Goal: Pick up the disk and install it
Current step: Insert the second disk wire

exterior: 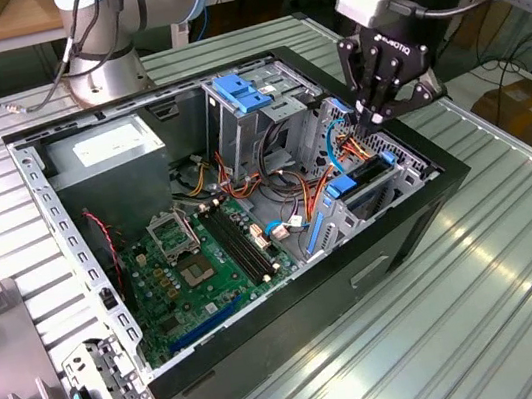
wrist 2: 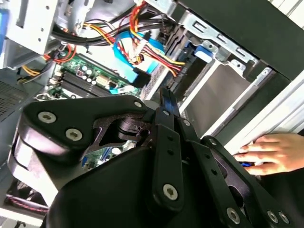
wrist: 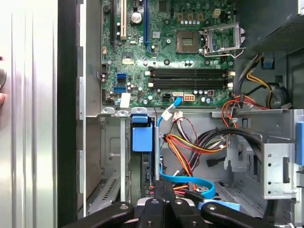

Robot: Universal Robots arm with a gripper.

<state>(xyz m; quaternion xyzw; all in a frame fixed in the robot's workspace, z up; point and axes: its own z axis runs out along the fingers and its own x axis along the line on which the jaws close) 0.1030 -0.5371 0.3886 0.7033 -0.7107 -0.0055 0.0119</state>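
The disk (exterior: 362, 178) stands on edge in the drive bay at the open computer case's corner, on the exterior view's right, with its blue carrier bracket (exterior: 341, 187) at the inner end. The first wrist view shows that blue bracket (wrist: 142, 138) at the top of the bay slot. My gripper (exterior: 372, 122) hangs just above the bay, beside the blue data cable (exterior: 341, 147). Its black fingers are pressed together in both wrist views, and I see nothing between them. The fingertips (wrist: 164, 186) are close over the bay's far end, next to the blue cable (wrist: 187, 183).
Red, orange and black cables (wrist: 190, 147) crowd the space beside the bay. A grey drive cage with a blue latch (exterior: 241, 92), the power-supply box (exterior: 101, 150) and the motherboard (exterior: 205, 260) fill the case. A person's hand (wrist 2: 274, 153) rests on the table beside the case. A loose metal bracket (exterior: 104, 392) lies on the table.
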